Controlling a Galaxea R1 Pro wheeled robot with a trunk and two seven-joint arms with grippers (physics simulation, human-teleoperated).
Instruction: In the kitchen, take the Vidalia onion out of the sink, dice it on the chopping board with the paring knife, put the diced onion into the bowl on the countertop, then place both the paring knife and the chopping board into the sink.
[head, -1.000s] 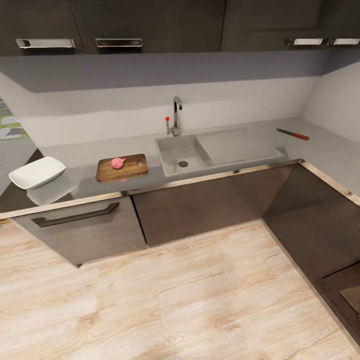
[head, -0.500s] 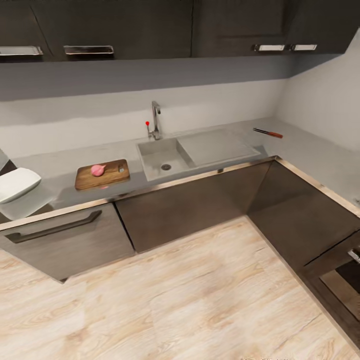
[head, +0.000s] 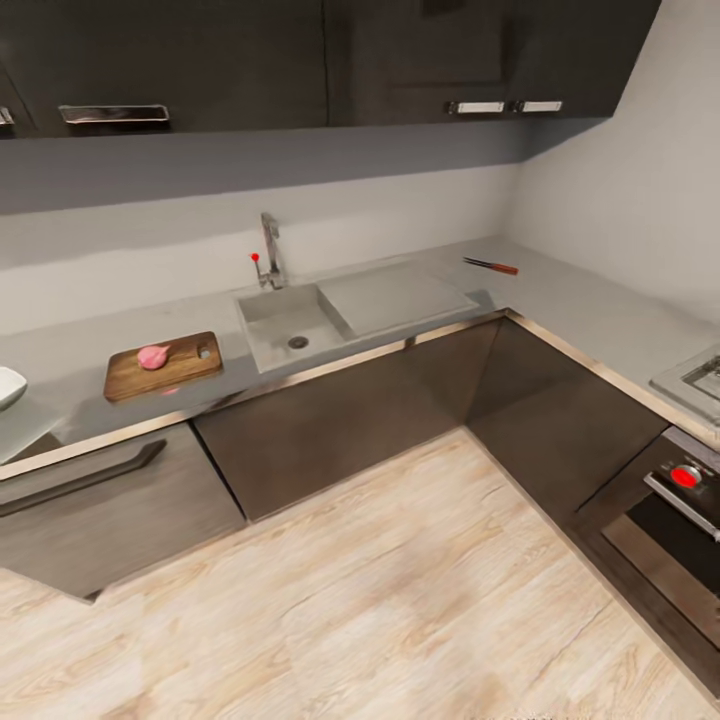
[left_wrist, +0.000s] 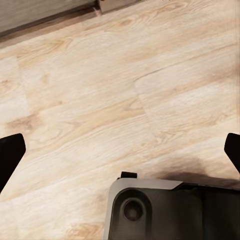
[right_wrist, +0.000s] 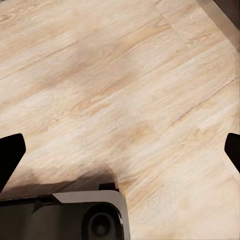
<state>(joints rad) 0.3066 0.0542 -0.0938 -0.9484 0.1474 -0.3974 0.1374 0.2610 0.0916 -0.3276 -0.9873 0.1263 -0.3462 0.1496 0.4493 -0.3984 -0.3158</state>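
Note:
A pink onion (head: 152, 356) rests on the wooden chopping board (head: 168, 368), which lies on the countertop (head: 60, 360) left of the sink (head: 285, 320). The grey basin holds nothing but its dark drain (head: 298, 342); the tap (head: 269, 251) rises behind it. A slim knife (head: 490, 265), dark with a reddish end, lies at the back right corner beyond the drainboard (head: 392, 296). The white bowl (head: 5, 386) is cut off at the left edge. My left gripper (left_wrist: 120, 155) and right gripper (right_wrist: 120, 150) hang open over the wooden floor, holding nothing.
The counter turns a corner at the right, where a hob (head: 700, 376) sits above an oven with a red knob (head: 685, 476). Dark upper cabinets (head: 200, 60) hang over the counter. A drawer with a bar handle (head: 80, 478) is below the board. My base (left_wrist: 165, 210) shows below the left gripper.
The whole head view has swung to the right, so the camera moved: the bowl slid to the left edge and the oven came into sight. The things on the counter stayed put.

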